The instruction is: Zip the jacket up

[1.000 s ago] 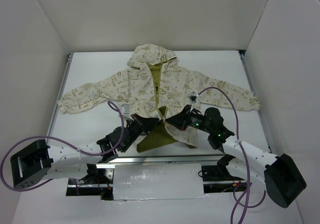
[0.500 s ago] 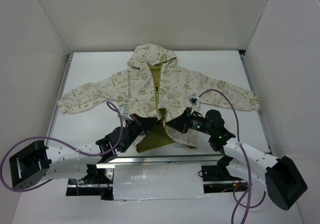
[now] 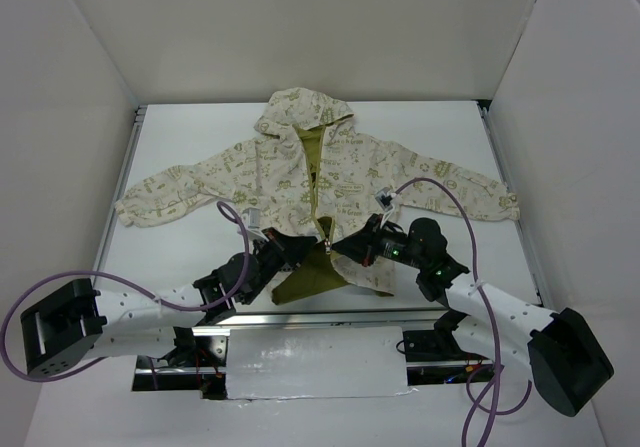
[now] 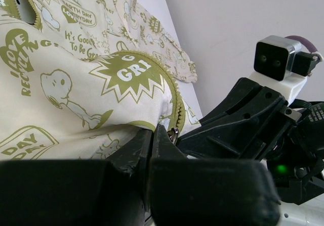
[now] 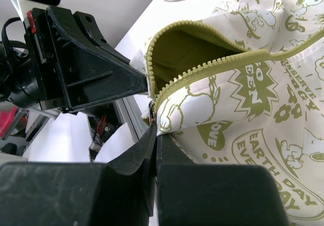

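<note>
The jacket (image 3: 290,167) lies flat on the white table, hood at the far end, front open and showing olive lining. Its bottom hem is bunched between my grippers, with an olive flap (image 3: 310,277) folded out. My left gripper (image 3: 303,246) is shut on the hem of one front panel (image 4: 76,74), beside the zipper teeth (image 4: 174,102) and a small metal slider (image 4: 173,132). My right gripper (image 3: 342,245) is shut on the bottom end of the other panel's zipper edge (image 5: 202,69). The two grippers face each other, nearly tip to tip; the left gripper (image 5: 86,69) shows in the right wrist view.
The sleeves spread out to the left (image 3: 150,202) and right (image 3: 480,192). A metal rail (image 3: 300,317) runs along the table's near edge just behind the grippers. Purple cables (image 3: 450,192) loop over both arms. White walls enclose the table on three sides.
Both grippers have shifted slightly at the bottom of the zipper and stay shut on the hem. The folded olive flap has hardly moved.
</note>
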{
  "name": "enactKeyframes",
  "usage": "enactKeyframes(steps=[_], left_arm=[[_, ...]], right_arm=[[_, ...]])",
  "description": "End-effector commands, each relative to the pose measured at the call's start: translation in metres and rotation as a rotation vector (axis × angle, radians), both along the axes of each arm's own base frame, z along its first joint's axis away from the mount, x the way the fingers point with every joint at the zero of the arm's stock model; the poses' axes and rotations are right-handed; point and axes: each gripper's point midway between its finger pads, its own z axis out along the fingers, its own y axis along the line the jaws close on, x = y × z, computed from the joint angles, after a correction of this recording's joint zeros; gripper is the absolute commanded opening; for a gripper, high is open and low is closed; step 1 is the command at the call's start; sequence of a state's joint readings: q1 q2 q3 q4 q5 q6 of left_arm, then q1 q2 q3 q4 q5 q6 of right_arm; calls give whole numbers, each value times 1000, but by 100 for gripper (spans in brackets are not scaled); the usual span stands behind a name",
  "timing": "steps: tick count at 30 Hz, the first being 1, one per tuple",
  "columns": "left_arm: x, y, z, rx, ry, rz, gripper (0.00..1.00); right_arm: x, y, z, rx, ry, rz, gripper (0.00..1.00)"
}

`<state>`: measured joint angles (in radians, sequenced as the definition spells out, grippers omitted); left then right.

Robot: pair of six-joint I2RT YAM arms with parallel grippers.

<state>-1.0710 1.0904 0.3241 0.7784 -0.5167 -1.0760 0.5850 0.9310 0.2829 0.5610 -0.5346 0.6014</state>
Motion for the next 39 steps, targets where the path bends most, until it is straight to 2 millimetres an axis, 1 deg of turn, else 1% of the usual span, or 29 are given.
enactKeyframes(steps=[1, 9, 16, 21, 26, 28, 39], left_arm=[[1, -5, 21, -56, -43, -12, 0], [2, -4, 18, -49, -40, -4, 0], [3, 0, 19, -50, -37, 13, 0], [6, 2, 22, -48, -40, 31, 0], [6, -1, 23, -54, -40, 25, 0], [6, -3, 24, -58, -42, 17, 0], [3, -7, 23, -62, -41, -9, 0]], right_arm=[[9, 5, 30, 34, -98, -3, 0], [10, 6, 36, 35, -111, 0, 0], [8, 7, 33, 39, -99, 7, 0], [3, 7, 31, 42, -95, 24, 0], [0, 6, 26, 40, -86, 33, 0], [-1, 6, 27, 42, -90, 33, 0], [8, 3, 30, 29, -102, -8, 0]])
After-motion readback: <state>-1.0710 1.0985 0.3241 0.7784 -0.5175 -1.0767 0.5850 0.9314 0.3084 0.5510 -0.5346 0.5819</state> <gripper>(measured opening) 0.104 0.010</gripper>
